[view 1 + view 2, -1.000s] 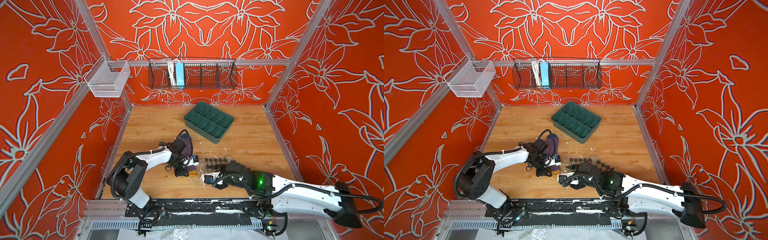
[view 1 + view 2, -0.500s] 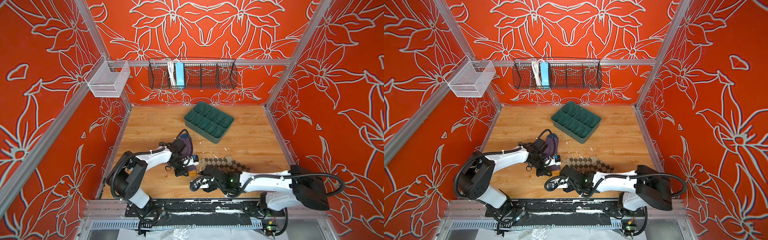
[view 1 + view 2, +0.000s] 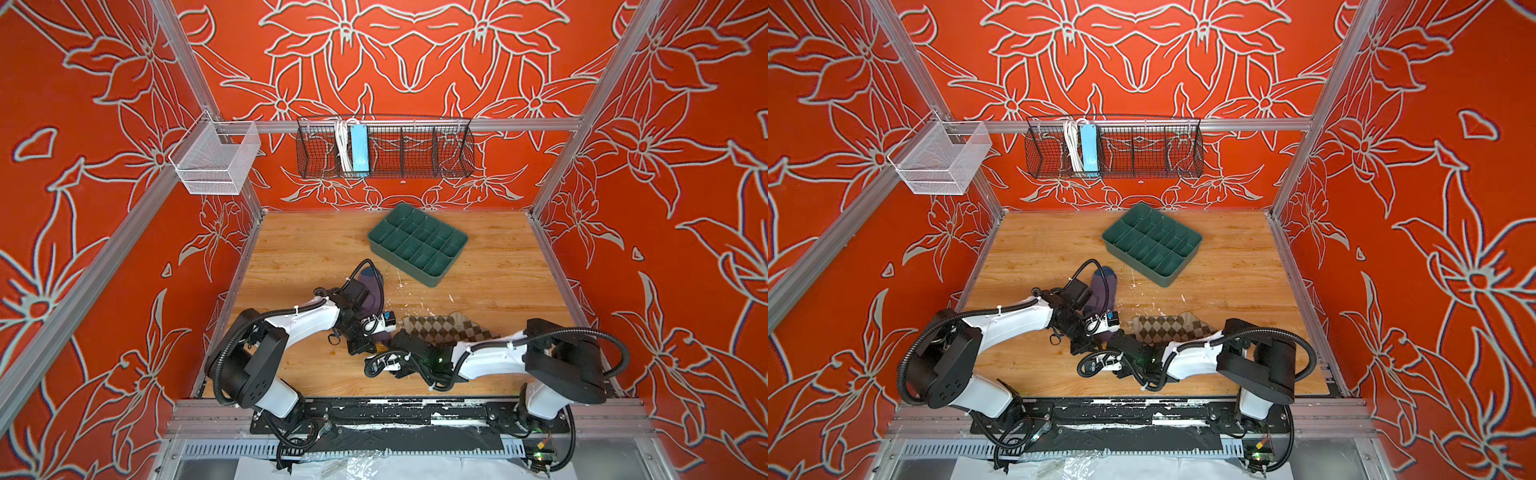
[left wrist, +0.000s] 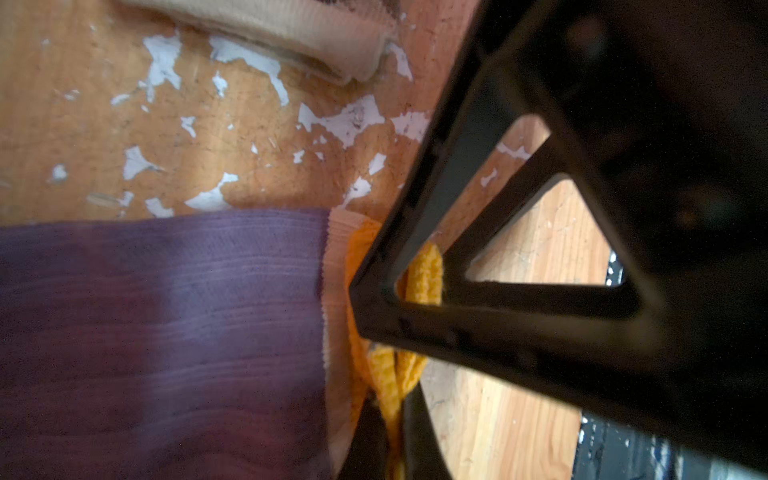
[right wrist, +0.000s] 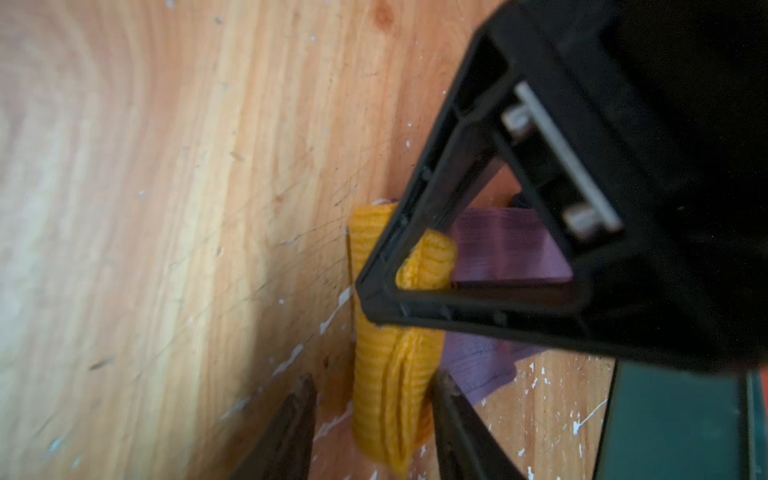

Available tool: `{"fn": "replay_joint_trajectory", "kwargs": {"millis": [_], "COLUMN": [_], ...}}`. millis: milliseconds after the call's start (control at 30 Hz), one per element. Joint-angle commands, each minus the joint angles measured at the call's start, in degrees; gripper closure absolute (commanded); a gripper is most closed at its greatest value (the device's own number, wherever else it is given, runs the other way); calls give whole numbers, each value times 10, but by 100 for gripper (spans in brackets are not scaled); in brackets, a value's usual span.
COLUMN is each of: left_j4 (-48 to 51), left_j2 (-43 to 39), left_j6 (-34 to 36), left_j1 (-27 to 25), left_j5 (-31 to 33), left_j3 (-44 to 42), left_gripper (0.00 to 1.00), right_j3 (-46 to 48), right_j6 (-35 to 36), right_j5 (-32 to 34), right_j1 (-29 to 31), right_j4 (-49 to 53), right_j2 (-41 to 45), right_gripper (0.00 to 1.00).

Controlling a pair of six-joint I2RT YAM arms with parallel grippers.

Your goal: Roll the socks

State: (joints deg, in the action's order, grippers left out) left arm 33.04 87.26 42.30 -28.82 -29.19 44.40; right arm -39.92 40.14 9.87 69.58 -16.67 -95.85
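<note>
- The mustard-yellow cuff (image 4: pixel 390 386) of the purple ribbed sock (image 4: pixel 166 332) is pinched between the closed jaws of the left gripper (image 4: pixel 388 440).
- The right gripper (image 5: pixel 374 415) straddles the same cuff, its jaws part open with gaps on both sides; no grip seems made yet, though motion blur leaves this uncertain.
- The purple sock lies flat on the wooden table (image 3: pixel 299 245); the argyle sock (image 3: pixel 440 328) rests just beside it, near the right arm.
- Risk: the two grippers may collide at the cuff, or the cuff may be tugged free if the arms pull unevenly.
- A green divided tray (image 3: pixel 417 243) stands well apart.
- No readable writing is visible.
</note>
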Motion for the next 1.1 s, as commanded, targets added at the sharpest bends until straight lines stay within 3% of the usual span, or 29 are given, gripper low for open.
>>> {"fn": "replay_joint_trajectory", "kwargs": {"millis": [0, 200, 467, 633, 733, 900, 1067], "left_j4": [3, 5, -11, -42, -49, -104, -205], "left_j2": [-10, -12, -27, -67, -103, -207, -354], "left_j6": [4, 4, -13, -46, -51, -61, -70], "left_j1": [5, 4, 4, 4, 4, 5, 9], "left_j5": [-8, -12, 12, 62, 92, 194, 354], "left_j3": [-1, -2, -2, -2, -6, -57, -136], "left_gripper": [100, 100, 100, 100, 76, 73, 73], "right_j3": [-10, -9, -24, -29, -51, -102, -153], "right_j6": [-1, -7, -6, -29, -45, -67, -77], "right_j5": [11, 14, -20, -84, -123, -182, -233], "right_j1": [-6, -14, -14, -16, -25, -49, -70], "right_j4": [-16, -30, 39, 127, 189, 268, 331], "right_j2": [-24, -41, -37, -13, -16, -41, -69], "right_gripper": [55, 56, 92, 100, 100, 100, 100]}}
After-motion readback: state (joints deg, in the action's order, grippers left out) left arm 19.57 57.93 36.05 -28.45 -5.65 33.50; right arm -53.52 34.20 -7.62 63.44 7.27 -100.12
